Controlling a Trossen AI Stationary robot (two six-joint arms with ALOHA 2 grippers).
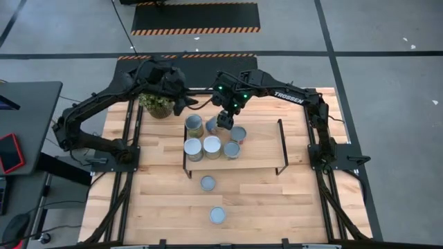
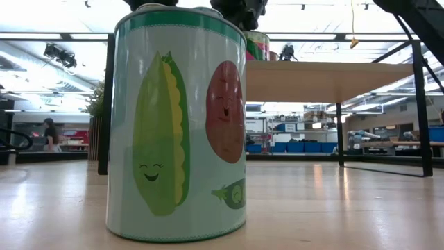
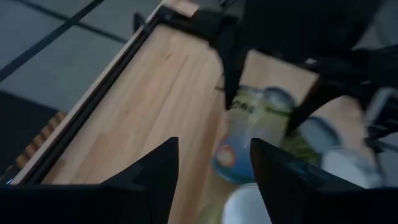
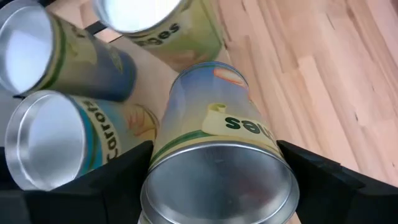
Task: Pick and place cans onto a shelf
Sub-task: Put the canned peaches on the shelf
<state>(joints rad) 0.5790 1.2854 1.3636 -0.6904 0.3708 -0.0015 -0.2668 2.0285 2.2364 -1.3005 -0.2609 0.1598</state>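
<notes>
Veg-label can [image 2: 177, 125] nearest; right end effector [image 4: 217, 168] pinching can [image 4: 217, 155] over shelf [image 1: 259, 149]; left end effector [image 3: 211, 171] spread. Risk: bumping packed cans [image 1: 212, 146].

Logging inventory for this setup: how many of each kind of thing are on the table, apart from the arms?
cans: 8
shelf: 1
potted plant: 1
Total: 10
</notes>
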